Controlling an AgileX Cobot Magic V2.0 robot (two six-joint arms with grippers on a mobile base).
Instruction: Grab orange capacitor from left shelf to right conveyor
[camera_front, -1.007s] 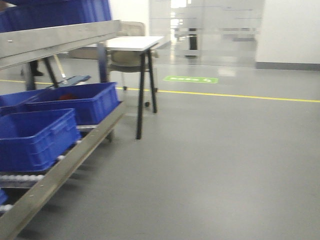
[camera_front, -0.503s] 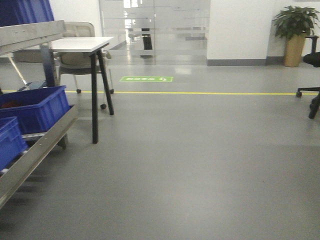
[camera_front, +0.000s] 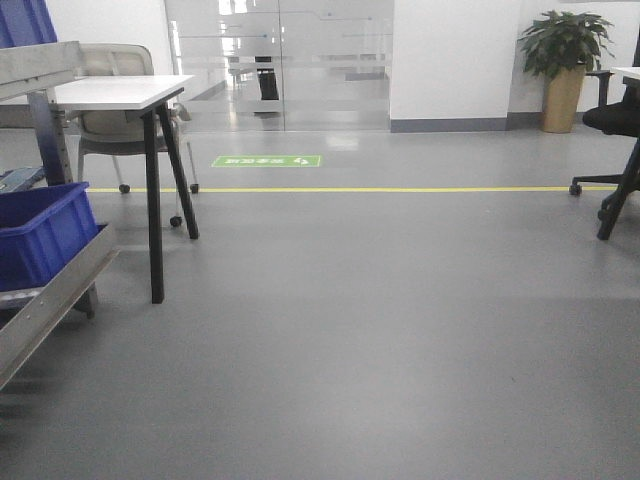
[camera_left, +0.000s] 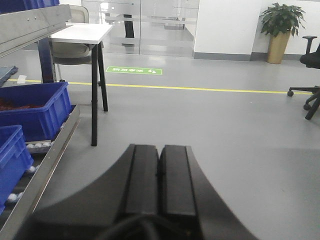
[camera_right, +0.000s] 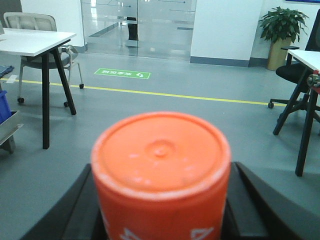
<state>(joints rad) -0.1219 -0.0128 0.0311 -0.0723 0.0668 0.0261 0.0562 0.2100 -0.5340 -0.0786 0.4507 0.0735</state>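
While the robot is looking out across bare grey floor, the right gripper (camera_right: 162, 207) is clasping the orange capacitor (camera_right: 161, 165), its black fingers (camera_right: 75, 212) pressing in from either side of the can. The capacitor's round top, with a small dimple at its centre, is filling the lower half of the right wrist view. The left gripper (camera_left: 159, 185) is riding with its two pads pressed flat together and nothing between them. The left shelf (camera_front: 45, 290) is showing only at the left of the front view, a blue bin (camera_front: 40, 232) sitting on its lower level just behind the front rail. A white table (camera_front: 110, 92) is standing beside the shelf's end. Beyond them a yellow line (camera_front: 400, 189) is running across the floor, and a potted plant (camera_front: 562, 55) is standing against the far wall. No view is showing the right conveyor. I am judging that the pick is done and the carry to the conveyor is the step in hand. The next move is calling for the conveyor to be brought into sight on the robot's right, with the grip held firm meanwhile. Only then can the capacitor be lowered upright onto the belt, well in from its edge, before the fingers are spread.
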